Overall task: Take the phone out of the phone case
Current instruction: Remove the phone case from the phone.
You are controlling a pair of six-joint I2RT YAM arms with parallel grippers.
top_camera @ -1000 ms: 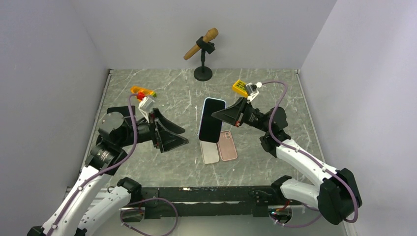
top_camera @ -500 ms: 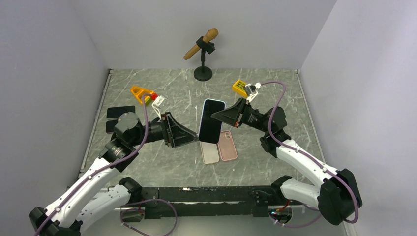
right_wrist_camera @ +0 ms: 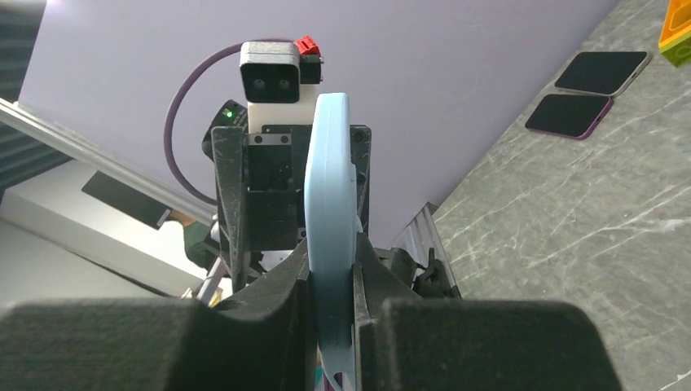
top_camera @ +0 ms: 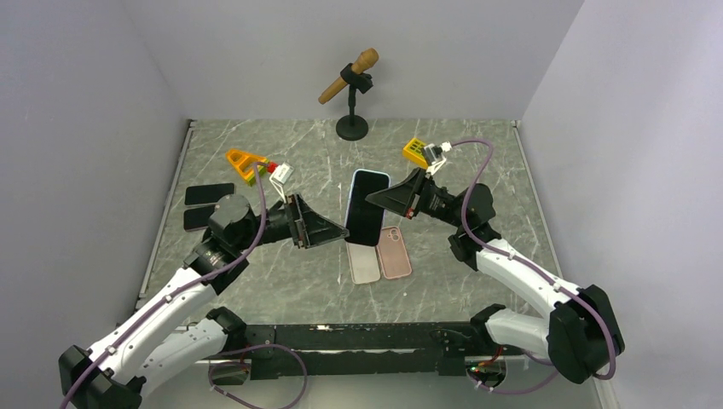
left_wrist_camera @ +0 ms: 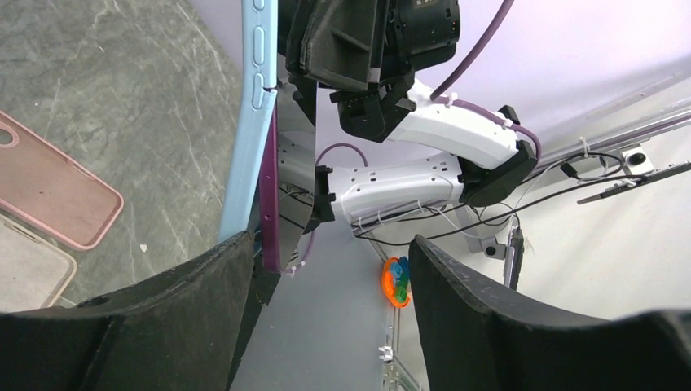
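Observation:
My right gripper [top_camera: 388, 203] is shut on a phone in a light blue case [top_camera: 367, 207] and holds it upright above the table. In the right wrist view the case [right_wrist_camera: 329, 204] is pinched edge-on between the fingers of my right gripper [right_wrist_camera: 332, 293]. My left gripper [top_camera: 339, 228] is open at the phone's lower left edge. In the left wrist view the blue case [left_wrist_camera: 254, 114] stands edge-on, and the purple phone edge [left_wrist_camera: 269, 195] sits slightly apart from it at the lower end, beside the left finger of my left gripper [left_wrist_camera: 330, 277].
A pink case [top_camera: 395, 252] and a pale case [top_camera: 364, 263] lie on the table below the held phone. Two dark phones [top_camera: 209, 193] lie at the left edge. An orange toy [top_camera: 245, 160], a yellow block [top_camera: 415, 152] and a microphone stand [top_camera: 351, 126] sit farther back.
My left arm has moved slightly right, bringing its open gripper from just left of the phone up to the phone's lower left edge. The right gripper has kept the phone nearly still.

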